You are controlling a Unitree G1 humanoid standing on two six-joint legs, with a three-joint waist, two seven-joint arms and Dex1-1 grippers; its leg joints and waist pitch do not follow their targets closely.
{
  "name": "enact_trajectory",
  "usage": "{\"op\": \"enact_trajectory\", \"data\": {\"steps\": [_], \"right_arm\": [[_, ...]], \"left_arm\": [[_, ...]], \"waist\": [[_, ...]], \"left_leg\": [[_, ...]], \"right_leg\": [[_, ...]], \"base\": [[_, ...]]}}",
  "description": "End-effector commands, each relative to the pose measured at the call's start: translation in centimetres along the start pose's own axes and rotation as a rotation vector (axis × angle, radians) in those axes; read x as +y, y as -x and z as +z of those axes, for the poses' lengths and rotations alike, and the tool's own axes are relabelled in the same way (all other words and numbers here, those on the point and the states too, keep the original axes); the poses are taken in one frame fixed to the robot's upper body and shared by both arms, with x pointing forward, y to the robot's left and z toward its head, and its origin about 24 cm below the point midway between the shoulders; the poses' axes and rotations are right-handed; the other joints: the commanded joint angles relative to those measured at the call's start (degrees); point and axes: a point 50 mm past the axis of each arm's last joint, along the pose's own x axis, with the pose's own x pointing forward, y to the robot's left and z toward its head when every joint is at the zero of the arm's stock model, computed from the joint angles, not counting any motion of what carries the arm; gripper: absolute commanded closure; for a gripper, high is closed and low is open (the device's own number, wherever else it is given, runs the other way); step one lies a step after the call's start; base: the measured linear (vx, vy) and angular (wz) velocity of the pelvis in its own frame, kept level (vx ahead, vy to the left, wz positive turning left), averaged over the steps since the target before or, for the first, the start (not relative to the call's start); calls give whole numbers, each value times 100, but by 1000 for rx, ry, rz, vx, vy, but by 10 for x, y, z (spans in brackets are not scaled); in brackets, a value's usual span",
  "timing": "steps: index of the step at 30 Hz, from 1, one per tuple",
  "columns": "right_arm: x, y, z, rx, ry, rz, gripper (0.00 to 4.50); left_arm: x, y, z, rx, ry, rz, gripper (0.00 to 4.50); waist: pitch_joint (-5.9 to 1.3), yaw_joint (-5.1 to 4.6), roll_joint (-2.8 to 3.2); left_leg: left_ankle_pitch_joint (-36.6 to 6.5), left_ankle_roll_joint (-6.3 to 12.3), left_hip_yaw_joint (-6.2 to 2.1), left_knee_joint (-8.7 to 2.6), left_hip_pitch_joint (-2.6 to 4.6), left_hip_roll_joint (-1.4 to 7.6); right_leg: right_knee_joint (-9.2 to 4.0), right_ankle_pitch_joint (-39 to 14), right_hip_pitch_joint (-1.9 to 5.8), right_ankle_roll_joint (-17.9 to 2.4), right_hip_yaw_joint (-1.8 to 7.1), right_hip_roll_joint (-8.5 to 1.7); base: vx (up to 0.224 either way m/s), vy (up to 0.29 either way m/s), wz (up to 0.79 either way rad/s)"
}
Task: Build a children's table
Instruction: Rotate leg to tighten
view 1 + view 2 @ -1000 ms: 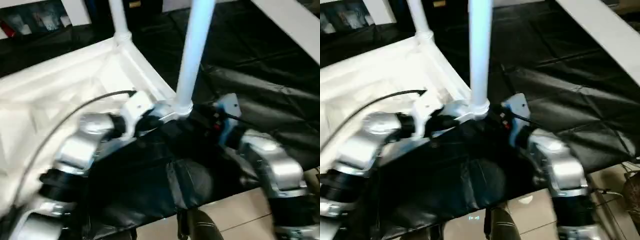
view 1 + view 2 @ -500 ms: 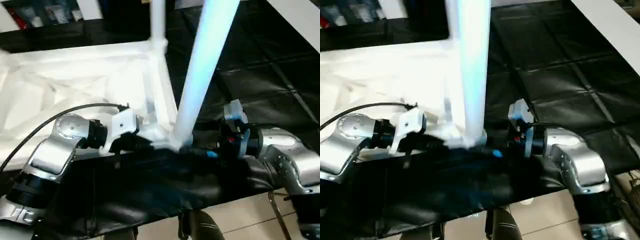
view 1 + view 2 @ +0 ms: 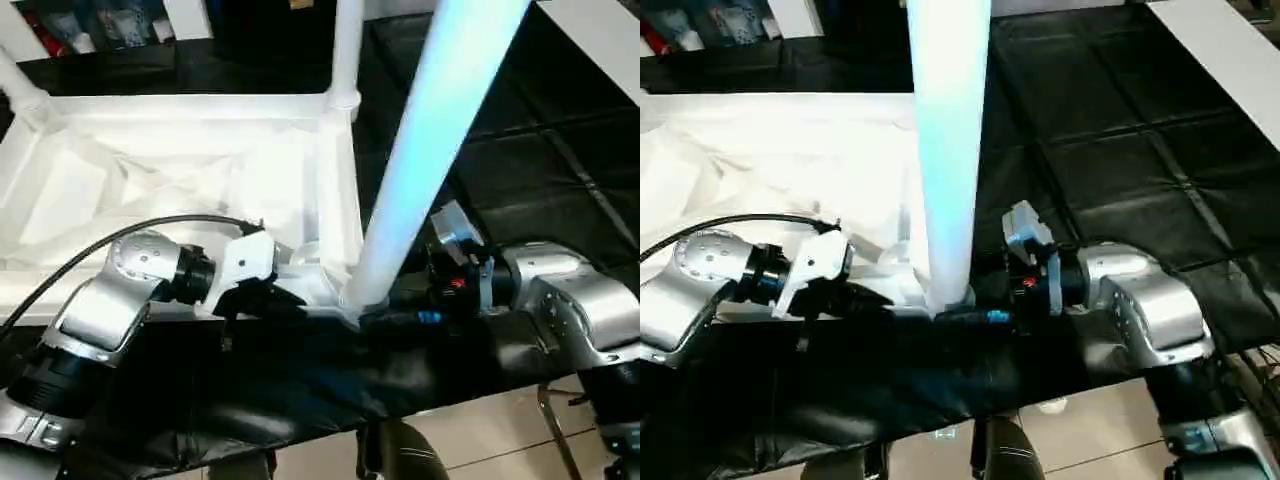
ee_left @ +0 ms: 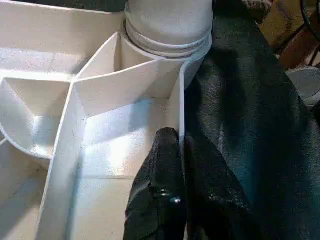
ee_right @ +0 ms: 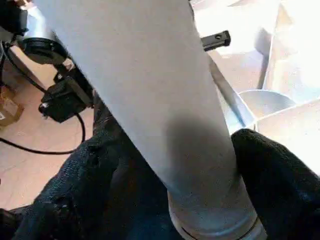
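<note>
A: Tabletop position? 
B: Inverted on the black-covered counter, ribbed underside up, nearest leg standing in its corner socket.

A: Jaws? 
B: Left gripper clenched on the tabletop's edge wall; right gripper grasping the leg's base.

Both forearms are rounded silver shells ending in black ribbed joints. The left forearm carries a white wrist block and a thin black cable arching off it. The right forearm has a grey bracket, red and blue marks. The fingers are glossy black.
</note>
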Motion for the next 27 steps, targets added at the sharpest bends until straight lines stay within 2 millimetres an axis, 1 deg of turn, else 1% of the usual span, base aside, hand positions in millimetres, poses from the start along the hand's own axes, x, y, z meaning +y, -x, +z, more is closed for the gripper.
{"op": "enact_trajectory", "data": {"steps": [1,2,4,7,8,10,11,12,13,14,16,18,19,20,25,26,27], "right_arm": [[5,-5,-3,8,-21,75,105],[4,-6,-3,9,-22,79,105],[4,-7,-3,10,-23,87,127],[4,-7,-3,12,-27,95,159],[4,-7,-3,13,-29,99,159],[4,-7,-3,14,-33,105,183],[5,-7,-3,14,-33,107,183],[5,-7,-3,14,-34,109,193],[5,-8,-3,14,-35,110,199],[5,-8,-3,14,-35,111,206],[5,-9,-4,15,-36,115,214],[6,-9,-4,15,-37,117,215],[6,-10,-5,13,-39,119,216],[6,-10,-5,13,-41,119,218],[8,-10,-8,14,-47,122,219],[9,-11,-8,14,-48,123,220],[9,-11,-8,14,-49,123,220]], "left_arm": [[-9,-12,-5,26,10,-93,450],[-9,-11,-5,27,10,-92,450],[-9,-11,-5,31,10,-91,450],[-9,-11,-6,32,9,-90,450],[-9,-11,-6,32,9,-90,450],[-9,-11,-6,33,9,-89,450],[-9,-11,-6,33,10,-89,450],[-9,-11,-6,33,10,-88,450],[-9,-11,-6,33,11,-88,450],[-9,-11,-6,33,11,-87,450],[-8,-11,-6,33,15,-84,450],[-8,-12,-7,35,17,-80,450],[-8,-12,-7,35,18,-78,450],[-8,-13,-7,34,18,-77,450],[-7,-12,-7,34,21,-64,450],[-6,-12,-7,36,24,-56,450],[-6,-12,-7,36,24,-55,450]], "waist": [[-496,-24,-69],[-500,-22,-64],[-498,-22,-70],[-496,-17,-72],[-497,-16,-72],[-503,-13,-73],[-502,-10,-66],[-506,-8,-74],[-507,-1,-64],[-510,0,-67],[-519,12,-38],[-515,17,-49],[-525,20,-48],[-520,22,-46],[-510,29,-53],[-537,29,-64],[-535,30,-63]], "left_leg": [[-153,949,-25,-247,105,261],[-151,950,-25,-243,102,259],[-171,936,-27,-239,97,257],[-282,870,-28,-240,94,250],[-290,861,-29,-240,97,252],[-283,851,-28,-237,99,250],[-267,857,-28,-235,100,250],[-253,866,-24,-231,103,248],[-219,878,-29,-229,97,247],[-209,883,-26,-226,98,247],[-223,875,-30,-220,95,245],[-284,848,-29,-221,93,245],[-309,828,-31,-219,91,246],[-335,817,-32,-220,94,250],[-479,723,-38,-223,87,244],[-447,718,-38,-216,90,243],[-435,719,-39,-215,85,241]], "right_leg": [[-216,-622,446,-1715,330,-378],[-214,-626,446,-1716,329,-378],[-216,-660,445,-1709,329,-378],[-236,-878,446,-1658,331,-383],[-237,-893,445,-1651,331,-382],[-233,-886,443,-1646,331,-376],[-228,-847,441,-1651,332,-373],[-226,-815,441,-1654,333,-370],[-216,-778,445,-1661,332,-370],[-216,-762,444,-1664,333,-369],[-214,-756,448,-1687,329,-370],[-221,-807,449,-1695,330,-370],[-223,-833,454,-1697,329,-371],[-224,-858,449,-1698,331,-374],[-244,-1089,448,-1634,335,-376],[-231,-1070,458,-1629,337,-378],[-232,-1066,457,-1625,336,-375]], "base": [[0,0,0],[0,0,0],[0,0,0],[0,0,0],[0,0,0],[0,0,0],[0,0,0],[0,0,0],[0,0,0],[0,0,0],[0,0,0],[0,0,0],[0,0,0],[0,0,0],[0,0,0],[0,0,0],[0,0,0]]}}
